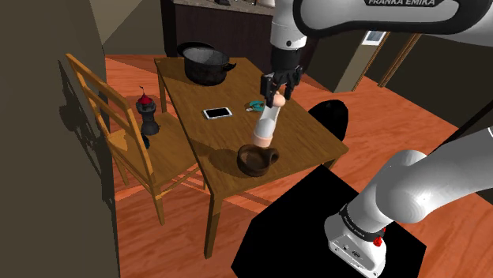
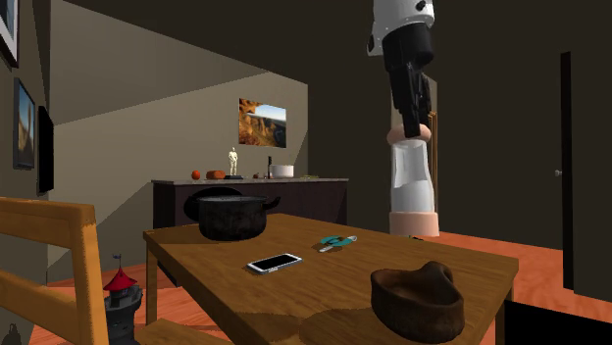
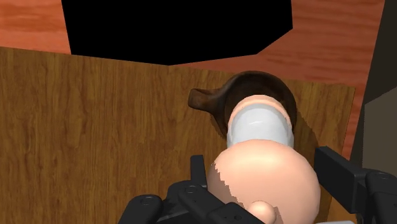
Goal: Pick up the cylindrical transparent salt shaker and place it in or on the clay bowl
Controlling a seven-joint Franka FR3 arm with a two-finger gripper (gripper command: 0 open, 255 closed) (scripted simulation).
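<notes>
In my gripper [image 1: 278, 93] [image 2: 414, 123] [image 3: 264, 167], clamped at its pinkish cap, hangs the salt shaker [image 1: 267, 125] [image 2: 410, 186] [image 3: 261, 127]. Clear body, long axis approx upright, base down. Straight below the base, w/ air between, sits the dark brown bowl [image 1: 257, 160] [image 2: 417, 299] [image 3: 210, 102] near the wooden table's [image 1: 316, 134] edge. I judge the next move is a plain descent, no sideways fix.

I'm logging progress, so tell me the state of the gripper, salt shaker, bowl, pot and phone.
gripper: shut on the salt shaker's cap.
salt shaker: held in the air, above the bowl.
bowl: upright, empty.
pot: upright, no lid.
phone: lying flat, screen up.
</notes>
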